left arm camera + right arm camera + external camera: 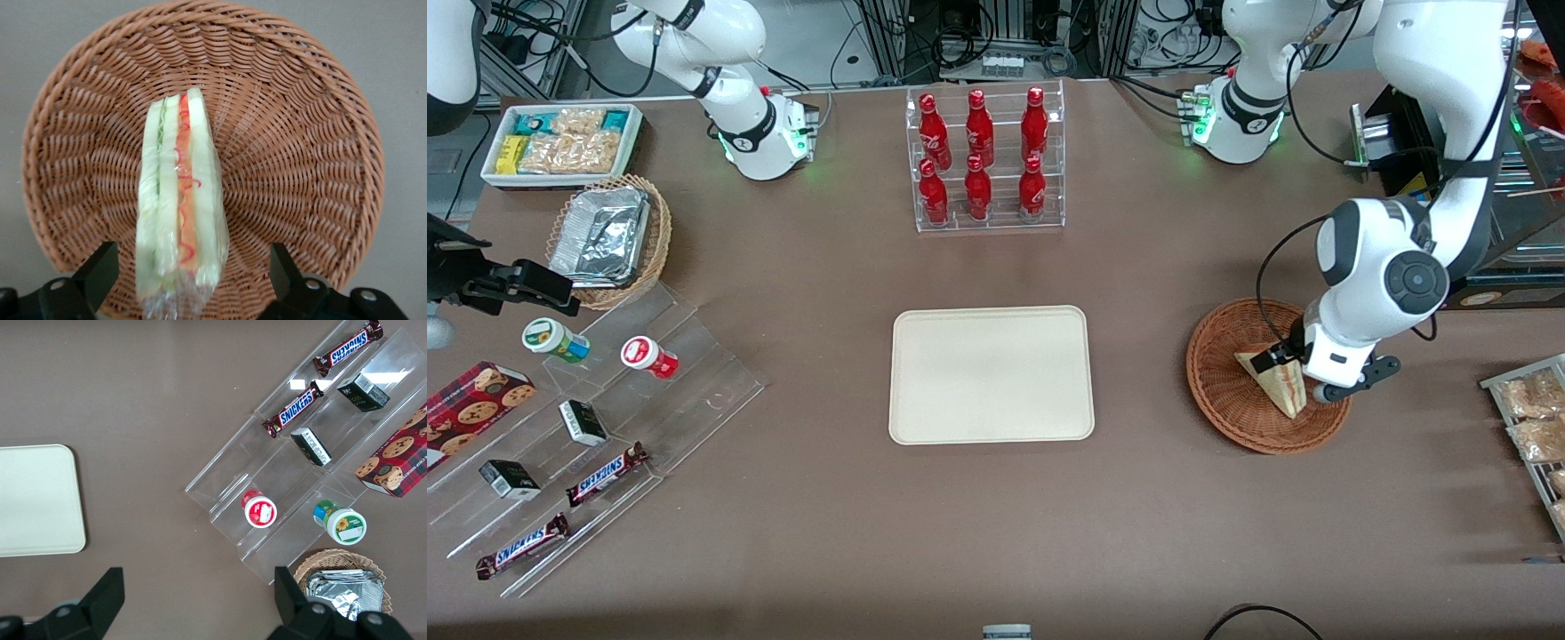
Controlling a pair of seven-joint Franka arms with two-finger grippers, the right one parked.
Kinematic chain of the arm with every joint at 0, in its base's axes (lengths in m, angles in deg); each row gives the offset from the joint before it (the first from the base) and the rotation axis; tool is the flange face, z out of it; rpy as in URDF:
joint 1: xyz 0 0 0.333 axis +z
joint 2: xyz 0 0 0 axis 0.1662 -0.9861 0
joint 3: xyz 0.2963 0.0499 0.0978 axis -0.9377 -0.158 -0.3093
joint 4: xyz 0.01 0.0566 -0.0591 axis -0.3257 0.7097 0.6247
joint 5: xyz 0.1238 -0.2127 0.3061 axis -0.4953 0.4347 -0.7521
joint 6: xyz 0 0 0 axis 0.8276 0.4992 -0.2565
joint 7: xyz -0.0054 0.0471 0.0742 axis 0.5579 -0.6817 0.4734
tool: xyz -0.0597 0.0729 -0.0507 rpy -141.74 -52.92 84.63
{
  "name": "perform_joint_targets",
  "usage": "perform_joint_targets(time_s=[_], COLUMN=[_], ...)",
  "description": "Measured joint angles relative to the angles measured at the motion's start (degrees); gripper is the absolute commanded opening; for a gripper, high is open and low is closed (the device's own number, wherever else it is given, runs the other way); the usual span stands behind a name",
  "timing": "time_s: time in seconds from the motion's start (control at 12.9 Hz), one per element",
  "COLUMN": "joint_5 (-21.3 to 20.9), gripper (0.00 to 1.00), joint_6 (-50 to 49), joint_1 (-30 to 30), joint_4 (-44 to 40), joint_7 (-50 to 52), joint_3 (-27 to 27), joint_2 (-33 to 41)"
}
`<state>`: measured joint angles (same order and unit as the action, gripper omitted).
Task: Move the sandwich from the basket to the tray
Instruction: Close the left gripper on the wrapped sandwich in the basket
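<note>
The sandwich (1279, 387) (179, 200), a clear-wrapped wedge with red and green filling, stands on edge in the reddish-brown wicker basket (1221, 400) (307, 140) toward the working arm's end of the table. My left gripper (1294, 375) (190, 267) is over the basket, open, one black finger (100, 270) on each side of the sandwich's wrapped end. A gap shows between each finger and the bread. The cream tray (991, 373) (37, 500) lies flat mid-table with nothing on it, beside the basket.
A clear rack of red bottles (985, 160) stands farther from the front camera than the tray. A stepped acrylic stand with snacks (596, 418), a tan basket with a foil container (609, 236) and a white bin (560, 142) sit toward the parked arm's end. A rack of packets (1534, 418) lies near the basket.
</note>
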<state>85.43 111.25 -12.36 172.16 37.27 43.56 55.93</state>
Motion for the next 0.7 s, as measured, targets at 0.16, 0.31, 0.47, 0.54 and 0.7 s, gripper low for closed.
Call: perform_joint_targets(time_s=[0.16, 0.31, 0.47, 0.54, 0.7], joint_5=[0.0, 0.0, 0.0, -0.1, -0.2], gripper=[0.90, 0.22, 0.00, 0.00, 0.00], joint_6=[1.4, 2.1, 2.0, 1.8, 0.7], joint_1=[0.0, 0.0, 0.0, 0.1, 0.1], joint_4=[0.0, 0.0, 0.0, 0.0, -0.4], joint_7=[0.1, 0.3, 0.8, 0.8, 0.8], joint_3=[0.0, 0.0, -0.2, -0.2, -0.4], joint_2=[-1.7, -2.9, -3.2, -3.1, -2.8])
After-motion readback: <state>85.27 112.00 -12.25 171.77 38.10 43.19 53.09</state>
